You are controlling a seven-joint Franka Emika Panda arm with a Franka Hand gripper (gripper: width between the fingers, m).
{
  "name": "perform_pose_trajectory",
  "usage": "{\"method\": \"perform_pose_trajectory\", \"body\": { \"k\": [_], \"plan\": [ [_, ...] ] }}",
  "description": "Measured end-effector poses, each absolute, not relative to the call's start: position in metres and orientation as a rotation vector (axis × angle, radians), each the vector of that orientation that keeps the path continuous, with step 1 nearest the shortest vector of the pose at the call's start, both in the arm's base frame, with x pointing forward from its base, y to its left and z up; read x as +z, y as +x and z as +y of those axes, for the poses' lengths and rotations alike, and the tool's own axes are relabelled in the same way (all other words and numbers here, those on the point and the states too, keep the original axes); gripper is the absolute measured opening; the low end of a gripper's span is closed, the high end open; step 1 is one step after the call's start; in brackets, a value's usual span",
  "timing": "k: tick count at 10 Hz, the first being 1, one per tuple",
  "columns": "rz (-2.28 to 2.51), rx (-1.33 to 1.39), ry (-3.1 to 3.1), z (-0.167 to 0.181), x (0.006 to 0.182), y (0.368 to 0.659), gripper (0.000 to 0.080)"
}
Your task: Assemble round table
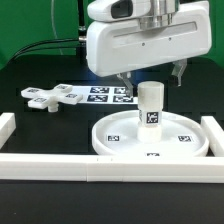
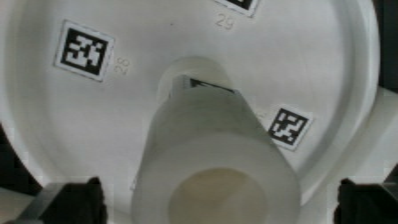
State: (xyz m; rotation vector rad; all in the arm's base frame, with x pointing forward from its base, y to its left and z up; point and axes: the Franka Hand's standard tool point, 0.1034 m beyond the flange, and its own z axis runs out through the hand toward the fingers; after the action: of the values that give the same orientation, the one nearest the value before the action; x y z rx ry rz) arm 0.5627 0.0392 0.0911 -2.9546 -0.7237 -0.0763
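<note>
The cylinder post (image 1: 150, 108) is seen upright on the rimmed disc's (image 1: 128, 128) hub, between the gripper's (image 1: 151, 78) spread, empty fingers. Seating it seems in hand; next, the cross-shaped piece (image 1: 55, 96) must be fetched.

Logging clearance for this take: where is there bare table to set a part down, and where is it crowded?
Bare black tabletop lies between the white cross-shaped flat piece, the front white border rail and the wide white rimmed disc. Crowded: the short white cylinder post on the disc's hub, with the open end effector over it.
</note>
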Motion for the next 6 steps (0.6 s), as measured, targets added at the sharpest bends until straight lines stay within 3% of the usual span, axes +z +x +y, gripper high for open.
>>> {"method": "perform_pose_trajectory", "body": {
  "k": [6],
  "plan": [
    [-1.6, -0.082, -2.67, 0.0386, 0.0865, 0.568, 0.0649]
  ]
}}
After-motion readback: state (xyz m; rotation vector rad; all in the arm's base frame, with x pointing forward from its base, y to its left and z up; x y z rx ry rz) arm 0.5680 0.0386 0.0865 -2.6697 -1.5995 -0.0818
